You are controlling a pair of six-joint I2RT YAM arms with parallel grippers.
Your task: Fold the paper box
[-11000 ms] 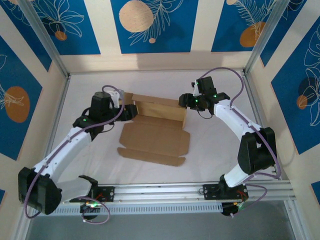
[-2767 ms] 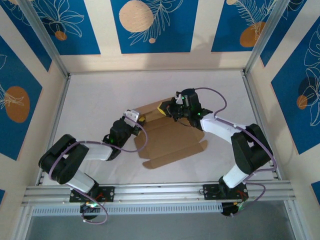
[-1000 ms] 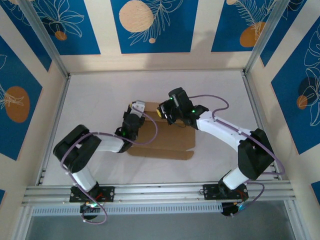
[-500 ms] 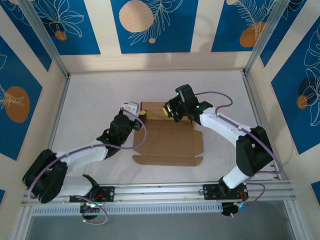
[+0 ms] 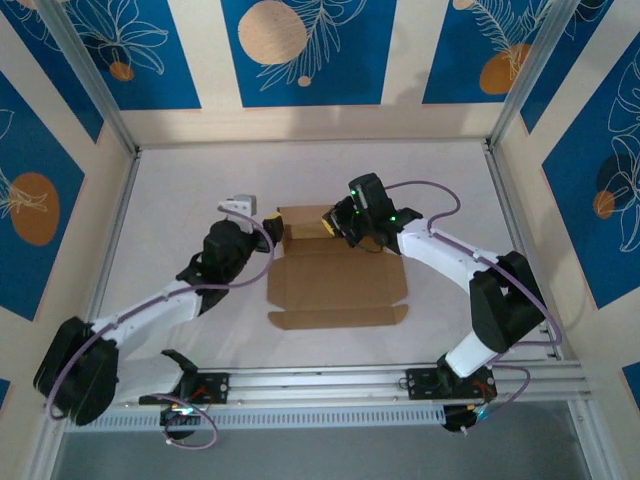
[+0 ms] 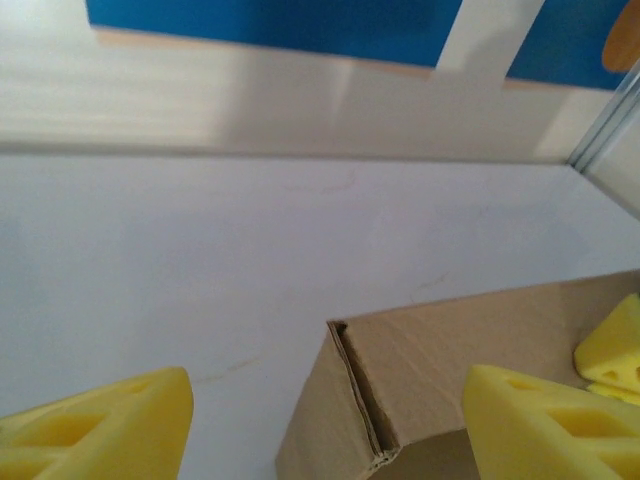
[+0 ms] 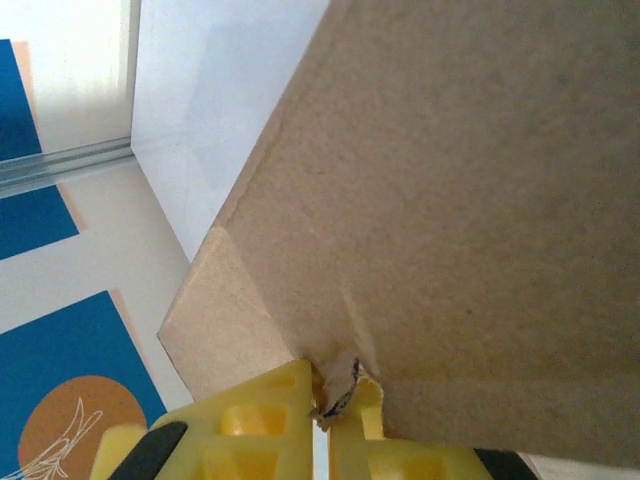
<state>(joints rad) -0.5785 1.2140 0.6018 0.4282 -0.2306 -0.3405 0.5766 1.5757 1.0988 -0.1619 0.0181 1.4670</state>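
Mid-table, paper box (image 5: 335, 285), right jaws clamped on it, left jaws apart

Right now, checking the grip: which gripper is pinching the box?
The right gripper: shut on an edge of the box. The left gripper stands open, a box corner between its fingers.

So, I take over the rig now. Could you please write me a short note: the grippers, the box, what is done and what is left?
Box: in the middle of the table. Its far wall is upright; the wide panel and the near flap lie flat.
Left gripper: open, at the far left corner of the box, holding nothing.
Right gripper: shut on the edge of the raised far wall.
Done: far wall raised, its left corner folded.
Left: raise the other walls, then close the box.
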